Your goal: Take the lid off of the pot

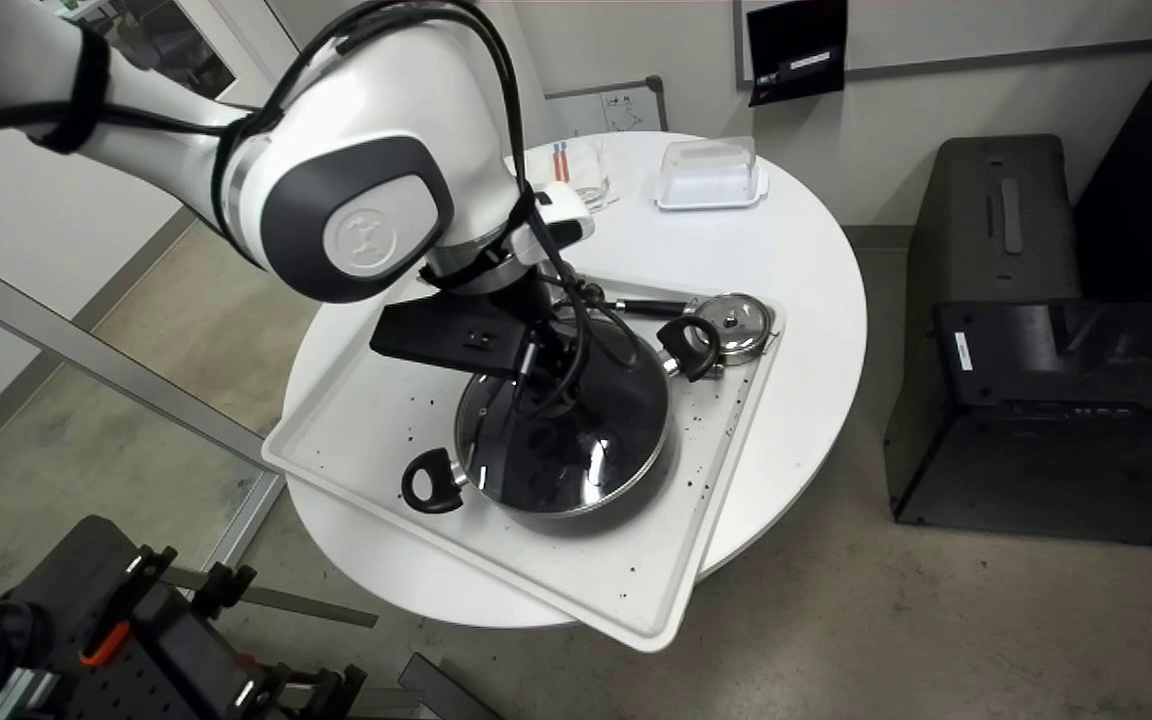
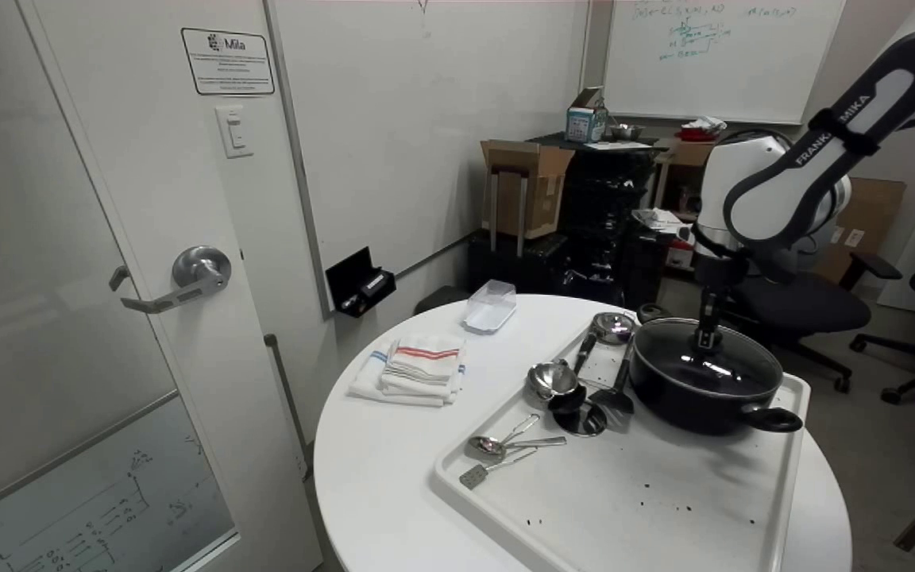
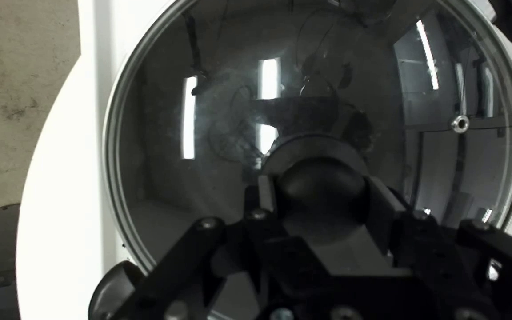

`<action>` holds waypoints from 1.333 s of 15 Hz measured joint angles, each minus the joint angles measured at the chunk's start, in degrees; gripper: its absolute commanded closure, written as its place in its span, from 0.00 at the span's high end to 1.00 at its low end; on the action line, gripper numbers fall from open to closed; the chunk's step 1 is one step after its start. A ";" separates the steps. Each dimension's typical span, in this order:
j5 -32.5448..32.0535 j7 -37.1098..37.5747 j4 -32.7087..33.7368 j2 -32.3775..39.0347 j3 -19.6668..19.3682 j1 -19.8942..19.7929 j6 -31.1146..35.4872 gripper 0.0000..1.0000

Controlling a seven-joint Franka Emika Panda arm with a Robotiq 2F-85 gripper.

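Note:
The black pot (image 2: pixel 680 405) stands on a white tray, with black loop handles at its sides. The round glass lid (image 2: pixel 743 361) with its silvery rim sits level on the pot in both exterior views. In the wrist view the lid (image 3: pixel 185 186) fills most of the picture, with a small vent hole at the right. My gripper (image 3: pixel 320 195) points straight down over the lid's centre. Its two fingers press against both sides of the dark knob (image 3: pixel 322 182). In an exterior view my gripper (image 2: pixel 708 338) is at the lid's knob, which is mostly hidden there by the fingers.
The white tray (image 2: pixel 664 516) lies on a round white table (image 2: pixel 394 469). Ladles, a spatula (image 2: pixel 615 397) and small metal utensils (image 2: pixel 505 445) lie beside the pot. Folded towels (image 2: pixel 418 369) and a clear plastic box (image 2: pixel 491 306) stand farther off on the table.

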 measured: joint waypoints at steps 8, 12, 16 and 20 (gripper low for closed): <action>0.03 0.00 -2.58 -5.18 1.98 0.16 -0.20 0.25; 0.03 0.00 -4.29 -7.64 2.60 0.99 -0.44 0.25; -0.53 0.01 -5.94 -8.79 2.75 3.54 -0.43 0.25; -3.55 0.28 -7.96 -9.22 2.78 7.72 0.03 0.25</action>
